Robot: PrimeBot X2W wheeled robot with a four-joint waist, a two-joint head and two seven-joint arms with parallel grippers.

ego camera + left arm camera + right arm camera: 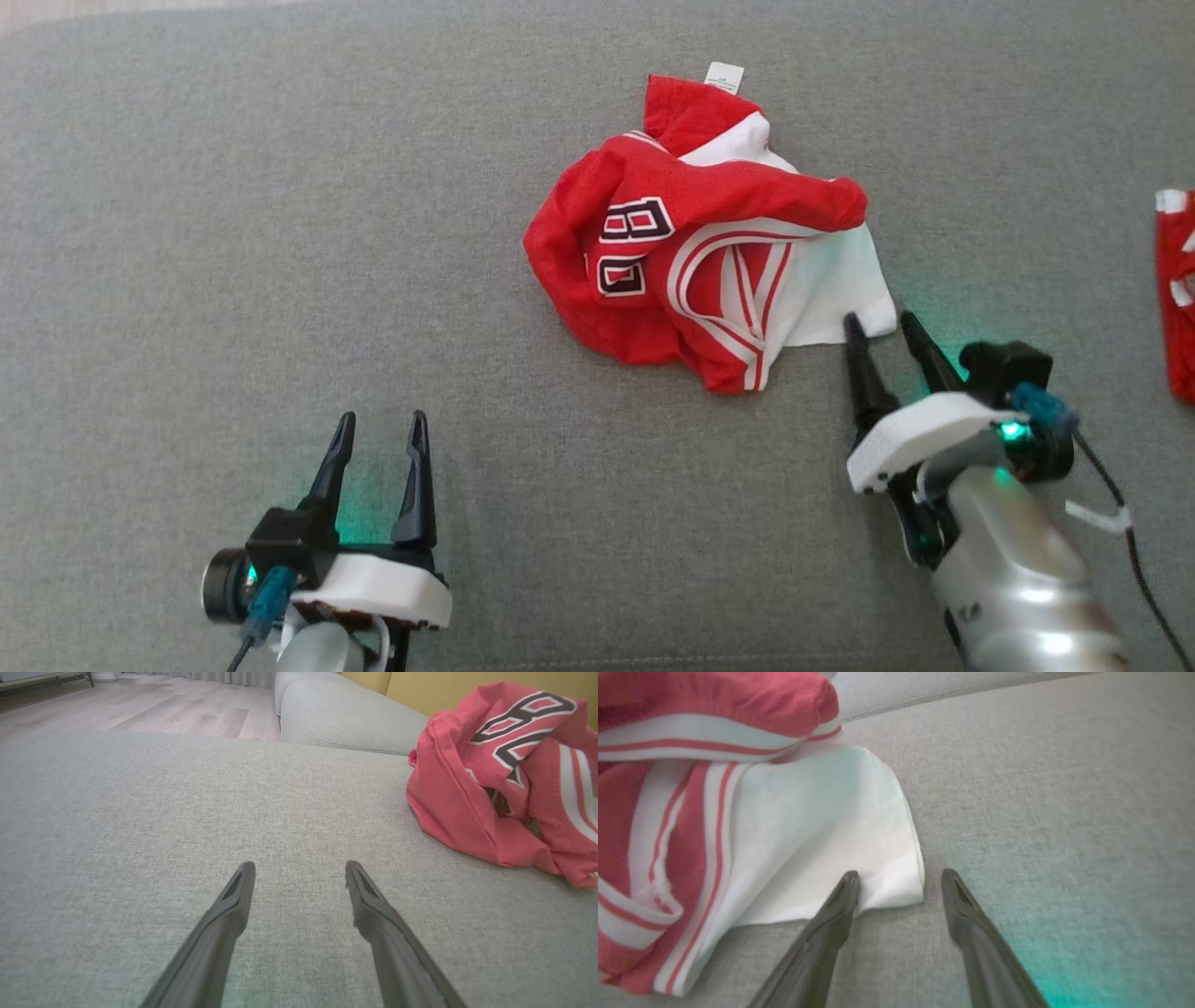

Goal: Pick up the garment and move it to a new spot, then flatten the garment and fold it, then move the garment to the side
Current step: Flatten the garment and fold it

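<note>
Two sets of jaws, both parted, nothing held in either.

One garment [691, 261]: a red-and-white jersey, crumpled in a heap on the grey cushion [280, 233], right of centre in the head view. Black-and-white numerals face up on the red part. A small white tag [725, 77] sticks out at the far end. A flat white flap [840, 289] lies spread at the near right corner of the heap.

My right jaws: open, set at that flap's near corner. The right fingers [864, 373] point up and slightly left toward it. From my right wrist, one fingertip [847, 886] sits at the white hem, touching or just over it, I cannot tell which. The other lies on bare cushion just beside the corner. The corner sits between the two tips; no cloth pinched. A green glow falls on the cushion on this side.

My left jaws: open over bare cushion, low left in the head view, well apart from the garment. Past the left fingers [224, 933], my left wrist sees the heap bunched at upper right, a second seat cushion [336, 718] beyond it, and wood floor [163, 709] further off.

A second red cloth [1178, 289] with white trim lies at the head view's right edge, cut off by the frame.
</note>
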